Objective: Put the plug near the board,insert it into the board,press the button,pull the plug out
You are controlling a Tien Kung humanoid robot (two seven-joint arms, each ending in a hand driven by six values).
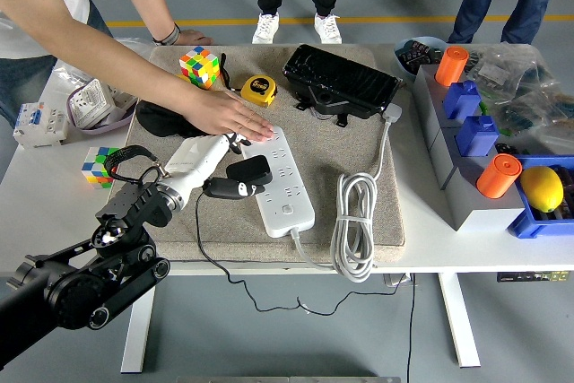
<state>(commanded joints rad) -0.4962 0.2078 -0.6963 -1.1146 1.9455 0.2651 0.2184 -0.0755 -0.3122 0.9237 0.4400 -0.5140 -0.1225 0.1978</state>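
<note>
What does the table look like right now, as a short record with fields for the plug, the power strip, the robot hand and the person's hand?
plug: black plug in the left hand, at the power strip's left edge; seating unclear
power strip: white power strip, lying on the beige mat, its cable coiled to the right
left hand: shut on the plug
person's hand: person's hand pressing flat on the strip's far end
right hand: not in view

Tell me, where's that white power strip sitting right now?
In the head view the white power strip lies mid-table on the beige mat, a person's hand pressing its far end, the robot's left hand at its left side, and its coiled white cable to the right.
</note>
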